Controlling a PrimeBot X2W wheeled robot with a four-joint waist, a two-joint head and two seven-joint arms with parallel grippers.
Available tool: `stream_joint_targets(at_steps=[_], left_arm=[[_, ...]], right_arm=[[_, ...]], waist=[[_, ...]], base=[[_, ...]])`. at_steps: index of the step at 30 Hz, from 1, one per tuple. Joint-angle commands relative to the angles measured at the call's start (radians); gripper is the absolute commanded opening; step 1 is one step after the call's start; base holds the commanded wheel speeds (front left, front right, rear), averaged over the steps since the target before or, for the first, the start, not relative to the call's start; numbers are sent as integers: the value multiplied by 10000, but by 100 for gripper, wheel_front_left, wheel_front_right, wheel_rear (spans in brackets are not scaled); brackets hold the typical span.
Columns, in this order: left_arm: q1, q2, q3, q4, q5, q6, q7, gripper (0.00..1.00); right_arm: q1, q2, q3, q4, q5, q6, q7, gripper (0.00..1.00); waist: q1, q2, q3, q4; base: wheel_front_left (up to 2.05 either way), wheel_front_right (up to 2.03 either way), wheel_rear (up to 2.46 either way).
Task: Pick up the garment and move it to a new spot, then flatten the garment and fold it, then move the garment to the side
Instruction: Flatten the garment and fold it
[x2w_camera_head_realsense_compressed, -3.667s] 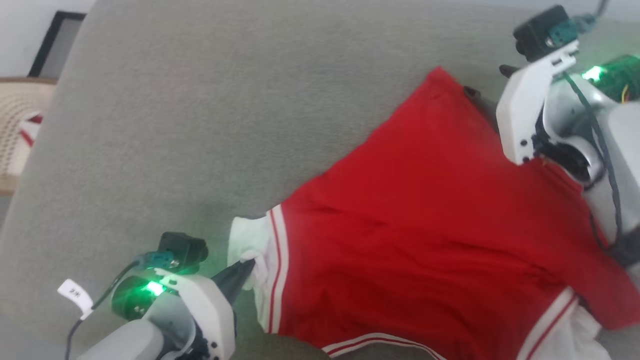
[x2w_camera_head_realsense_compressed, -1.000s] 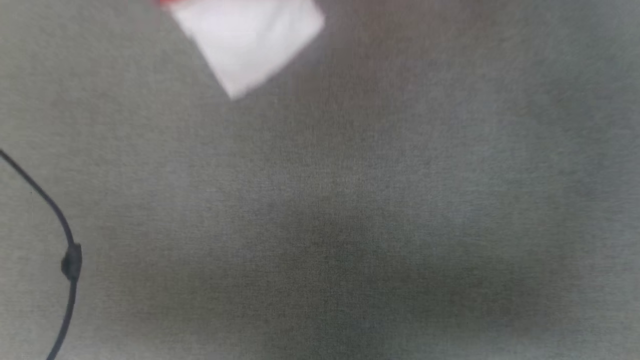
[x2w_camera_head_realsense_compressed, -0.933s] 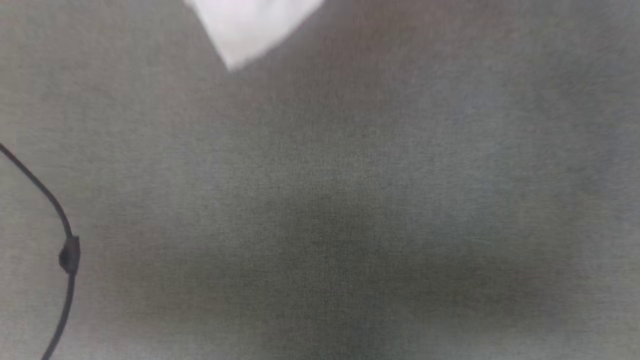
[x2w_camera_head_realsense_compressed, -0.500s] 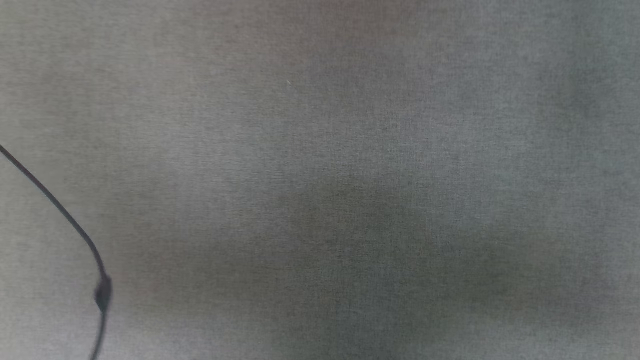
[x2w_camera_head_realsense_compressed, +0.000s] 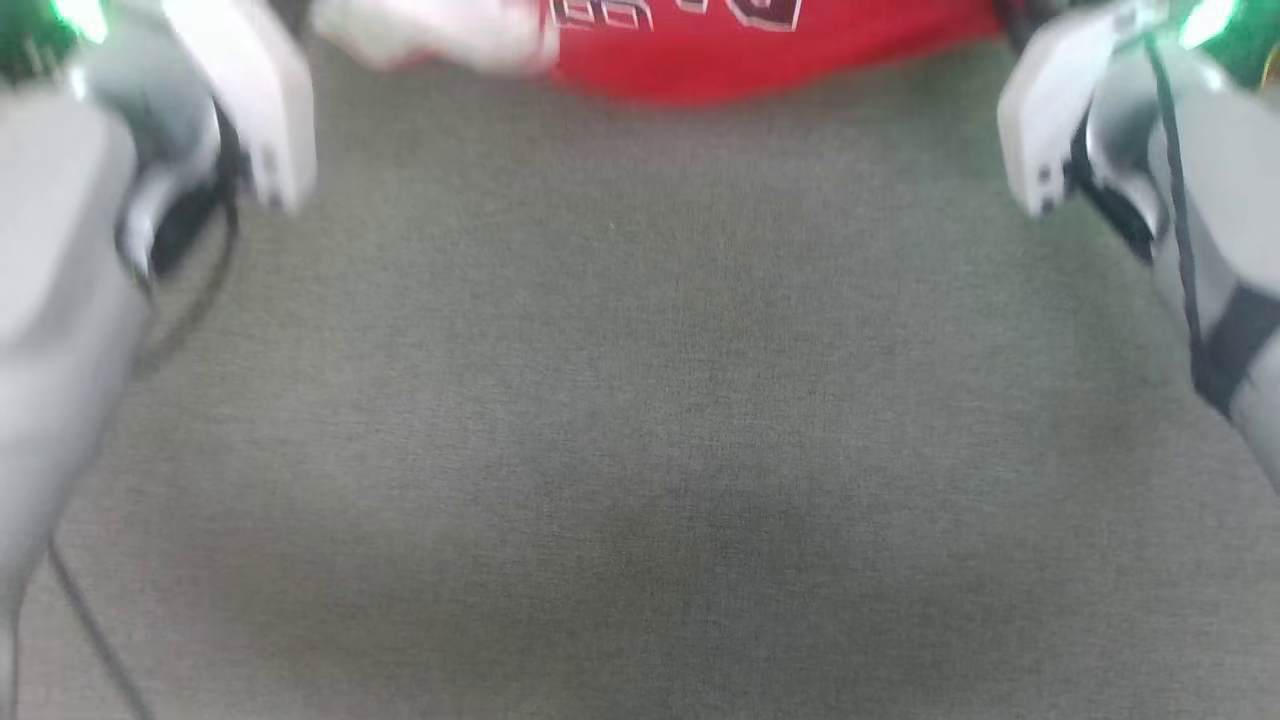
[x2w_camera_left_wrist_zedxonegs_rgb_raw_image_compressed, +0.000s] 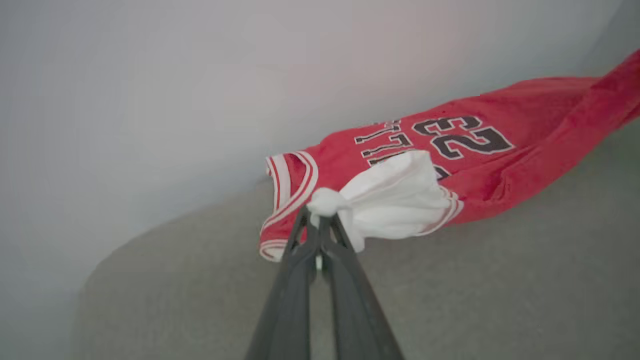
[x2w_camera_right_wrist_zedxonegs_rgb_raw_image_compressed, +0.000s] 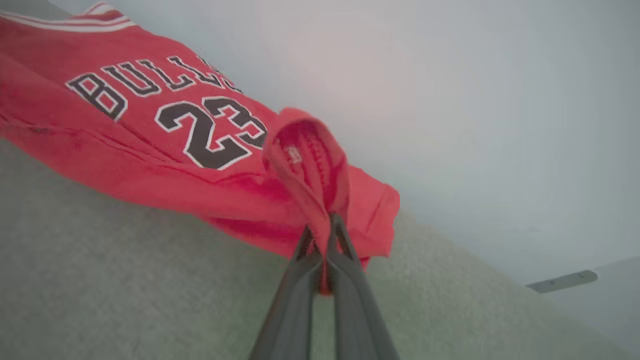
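The garment (x2w_camera_head_realsense_compressed: 760, 55) was at the far edge of the head view, a blurred red band with the lower part of its dark, white-outlined lettering showing, stretched from left to right between the two arms above the grey fabric surface (x2w_camera_head_realsense_compressed: 640, 400). The pale left forearm (x2w_camera_head_realsense_compressed: 60, 260) rose along the left side of that view and the pale right forearm (x2w_camera_head_realsense_compressed: 1210, 200) along the right, each with a green light glowing at its far end. In the left wrist view the left gripper (x2w_camera_left_wrist_zedxonegs_rgb_raw_image_compressed: 318, 222) had its two dark fingers pressed together, pinching the bunched end of the white sleeve (x2w_camera_left_wrist_zedxonegs_rgb_raw_image_compressed: 395, 200); the sleeve fanned out from the fingertips, and the red-and-white striped collar (x2w_camera_left_wrist_zedxonegs_rgb_raw_image_compressed: 290, 175) lay just beside it. In the right wrist view the right gripper (x2w_camera_right_wrist_zedxonegs_rgb_raw_image_compressed: 325, 225) was likewise clamped tight, on a folded bit of the red hem (x2w_camera_right_wrist_zedxonegs_rgb_raw_image_compressed: 305, 150), with red cloth showing between the fingers lower down. There the lettering (x2w_camera_right_wrist_zedxonegs_rgb_raw_image_compressed: 145, 87) read "BULLS" over the number "23". The shirt sagged between the two grips, its lower edge close over the grey surface; whether it touched could not be told. A pale wall (x2w_camera_right_wrist_zedxonegs_rgb_raw_image_compressed: 450, 100) stood behind the shirt on the far side.
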Motion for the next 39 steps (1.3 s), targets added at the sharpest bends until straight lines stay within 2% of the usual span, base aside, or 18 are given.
stream_joint_targets(at_steps=[1, 3, 8, 14, 19, 24, 30, 39], left_arm=[[283, 86, -1, -229, -168, 99, 156, 0], [1199, 419, 40, -1182, -595, 438, 798, 0], [3642, 1443, 132, -3820, -1523, 1703, 1850, 0], [6418, 2477, 141, -6702, -2209, 3311, 2223, 0], [8070, 3100, 118, -8184, -2619, 4243, 2185, 0], [9323, 3536, 44, -8943, -3004, 4890, 2250, 0], [10454, 3792, -52, -9487, -3582, 5534, 2458, 0], [10787, 4112, 134, -9951, -3677, 5779, 2309, 0]], right_arm=[[220, -217, 146, -206, 175, -23, 179, 0], [840, -804, 617, -1171, 1047, -23, 815, 0], [2271, -2454, 1479, -3567, 2711, -21, 2073, 0], [4009, -4090, 1959, -5787, 3995, -21, 2829, 0], [5356, -4952, 2066, -7122, 4743, -21, 3094, 0], [6483, -5575, 2075, -8081, 5029, -21, 3190, 0], [7753, -6154, 2154, -8909, 5332, -20, 3251, 0], [8554, -6397, 1759, -9454, 5566, -18, 2889, 0]], waist=[[0, 0, -298, 30], [0, 0, -509, 59], [0, 0, -949, 47], [0, 0, -1359, 13], [0, 0, -1538, -20], [0, 0, -1624, -109], [0, 0, -1675, -173], [0, 0, -1633, -332]], base=[[0, 0, 0], [0, 0, 0], [0, 0, 0], [0, 0, 0], [0, 0, 0], [0, 0, 0], [0, 0, 0], [0, 0, 0]])
